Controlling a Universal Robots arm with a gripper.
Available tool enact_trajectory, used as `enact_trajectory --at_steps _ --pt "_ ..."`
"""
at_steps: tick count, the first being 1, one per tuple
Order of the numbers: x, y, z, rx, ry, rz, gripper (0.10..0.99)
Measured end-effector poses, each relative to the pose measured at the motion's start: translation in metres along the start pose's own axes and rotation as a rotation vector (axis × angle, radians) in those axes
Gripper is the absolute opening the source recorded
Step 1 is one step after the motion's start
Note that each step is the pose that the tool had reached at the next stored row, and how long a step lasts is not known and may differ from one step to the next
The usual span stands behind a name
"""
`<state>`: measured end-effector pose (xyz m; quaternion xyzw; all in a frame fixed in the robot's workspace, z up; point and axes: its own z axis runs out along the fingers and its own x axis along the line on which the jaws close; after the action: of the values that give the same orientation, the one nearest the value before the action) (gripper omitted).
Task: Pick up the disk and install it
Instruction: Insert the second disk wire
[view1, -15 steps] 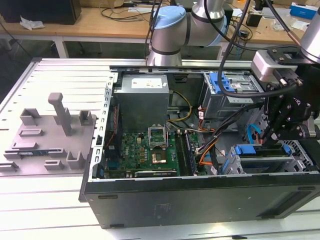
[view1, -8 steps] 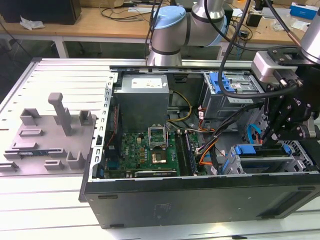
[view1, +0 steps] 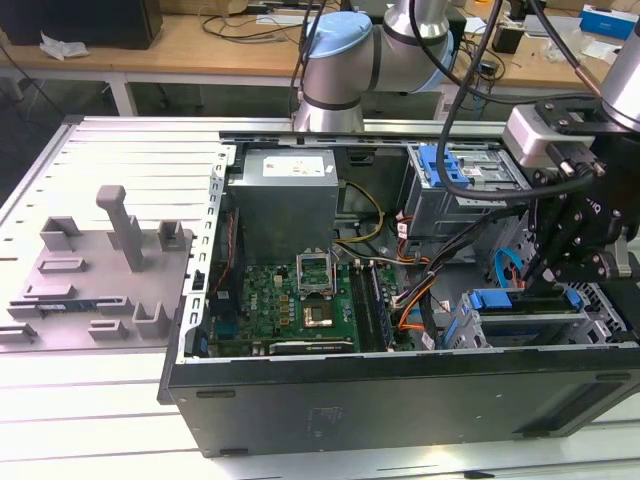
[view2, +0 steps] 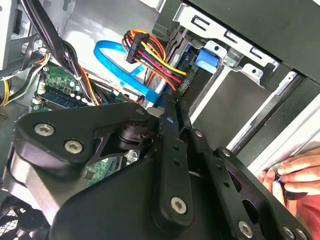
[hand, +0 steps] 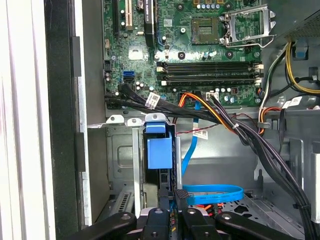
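The scene is lit evenly from above. In the exterior view the table (view1: 90, 400) looks bright, and the case (view1: 400, 400) front stays dark. Glare is seen on the metal floor (view2: 100, 25) in the second wrist view. The near linkage (view2: 150, 200) is slightly blurred.

- The arm (view1: 345, 60) is built of silver tubular links with a light-blue joint cap.
- Black cables (view1: 470, 70) are routed along the arm.
- The gripper (view2: 167, 107) is formed of matte black linkage plates, fastened with silver socket-head screws (view2: 44, 129).
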<state>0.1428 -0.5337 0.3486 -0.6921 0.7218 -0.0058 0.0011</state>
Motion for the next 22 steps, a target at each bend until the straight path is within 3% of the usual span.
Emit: enact_trajectory --at_steps 17,19,22 --pt "-0.0001 -0.0006 0.0088 -0.006 0.0008 -0.014 0.161" --pt "0.0 -0.0006 0.0036 -0.006 -0.0006 -0.014 0.231" --pt "0.0001 -0.0008 -0.0187 -0.006 0.0003 -0.014 0.298"
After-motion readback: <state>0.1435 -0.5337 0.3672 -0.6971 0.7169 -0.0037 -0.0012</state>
